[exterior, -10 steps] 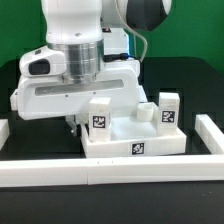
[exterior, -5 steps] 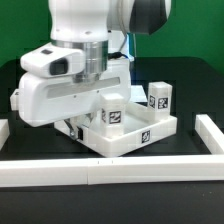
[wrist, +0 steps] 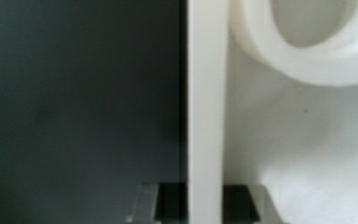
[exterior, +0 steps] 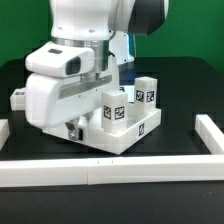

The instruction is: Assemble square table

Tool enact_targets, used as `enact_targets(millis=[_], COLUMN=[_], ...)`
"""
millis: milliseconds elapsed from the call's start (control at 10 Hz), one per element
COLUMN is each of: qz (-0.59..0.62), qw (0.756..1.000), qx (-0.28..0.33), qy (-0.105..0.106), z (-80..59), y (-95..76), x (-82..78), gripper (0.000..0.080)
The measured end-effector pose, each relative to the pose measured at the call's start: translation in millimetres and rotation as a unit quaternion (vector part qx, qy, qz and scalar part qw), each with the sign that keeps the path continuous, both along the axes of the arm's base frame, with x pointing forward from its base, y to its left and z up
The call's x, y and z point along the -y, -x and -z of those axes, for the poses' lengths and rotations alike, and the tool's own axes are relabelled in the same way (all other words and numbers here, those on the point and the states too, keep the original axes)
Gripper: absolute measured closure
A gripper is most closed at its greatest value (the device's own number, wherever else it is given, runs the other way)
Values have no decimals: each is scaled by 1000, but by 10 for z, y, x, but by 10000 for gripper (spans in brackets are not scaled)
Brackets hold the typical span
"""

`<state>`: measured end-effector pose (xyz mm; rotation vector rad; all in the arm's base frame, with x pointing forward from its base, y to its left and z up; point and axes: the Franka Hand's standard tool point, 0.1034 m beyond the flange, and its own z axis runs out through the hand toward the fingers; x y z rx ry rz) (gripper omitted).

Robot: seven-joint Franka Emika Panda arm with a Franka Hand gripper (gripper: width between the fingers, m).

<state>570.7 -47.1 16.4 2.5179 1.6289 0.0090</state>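
The white square table top (exterior: 132,134) lies on the black table, turned with one corner toward the front. Two short white tagged legs (exterior: 115,108) (exterior: 146,93) stand upright on it. My gripper (exterior: 72,128) reaches down at the top's side on the exterior view's left, mostly hidden by the hand. In the wrist view the top's raised rim (wrist: 208,90) runs straight between my two fingers (wrist: 176,200), and my gripper (wrist: 208,200) is shut on it. A round corner socket (wrist: 309,40) shows beside the rim.
Long white border rails run along the front (exterior: 100,172), on the exterior view's right (exterior: 210,135) and at its left edge (exterior: 3,130). A small white part (exterior: 16,97) shows behind the arm on the exterior view's left.
The table top has turned on the table while held: its front edge now points a corner forward, and both legs have shifted closer together in the exterior view. The hand moved with it.
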Motion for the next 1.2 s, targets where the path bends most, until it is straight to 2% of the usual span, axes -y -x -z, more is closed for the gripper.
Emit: enact_targets(millis=[100,500,600,700,800,900,1200], qz=[-59,-165,-203,-244,-270,-286,-375], qw=[998,986,979,969,962,957,925], qx=[12,0,4,18,18,15,8], qy=[11,30,37,38,40,44,62], z=[-20,-28,-31,-53,-56,-56,-56], y=[-99,-82,-127,-201,-195,-195,-203], x=[-157,-104,-274,-552,-590,-548,-565], gripper=[745,744,744,744,744,744,744])
